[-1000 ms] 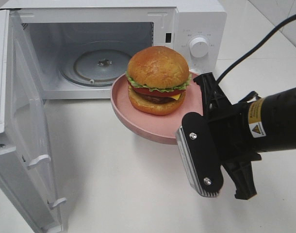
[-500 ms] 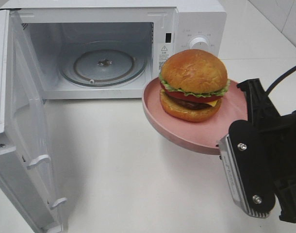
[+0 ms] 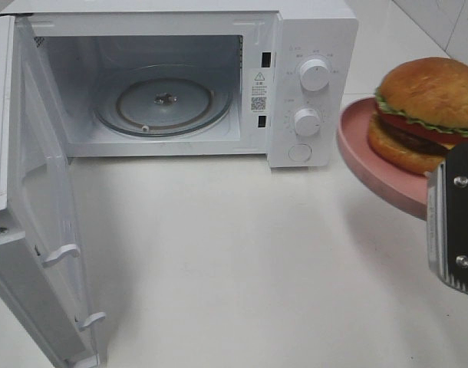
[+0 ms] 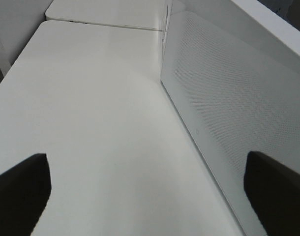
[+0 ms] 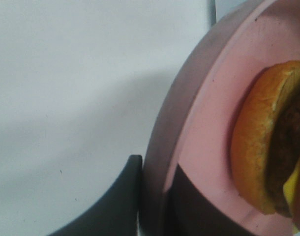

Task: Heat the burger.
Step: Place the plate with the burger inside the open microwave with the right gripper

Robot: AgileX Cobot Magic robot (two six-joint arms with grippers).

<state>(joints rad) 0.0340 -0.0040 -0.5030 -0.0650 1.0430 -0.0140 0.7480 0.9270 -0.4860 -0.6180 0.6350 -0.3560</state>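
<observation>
The burger (image 3: 430, 107), with a glossy golden bun, lettuce and tomato, sits on a pink plate (image 3: 364, 165) held in the air at the right edge of the exterior view, to the right of the microwave (image 3: 311, 23). My right gripper (image 3: 449, 192) is shut on the plate's near rim. In the right wrist view the gripper (image 5: 154, 168) pinches the rim of the plate (image 5: 209, 108), with the burger (image 5: 260, 147) just beyond. The left gripper (image 4: 147, 187) shows only in its wrist view, open and holding nothing.
The microwave door (image 3: 34, 215) hangs wide open at the left, showing the glass turntable (image 3: 163, 100) inside. Two knobs (image 3: 314, 75) are on its right panel. The left wrist view shows white tabletop beside a perforated white panel (image 4: 228, 98).
The right gripper has carried the plate and burger to the right, from in front of the microwave opening to the right edge of the view. The microwave has not moved.
</observation>
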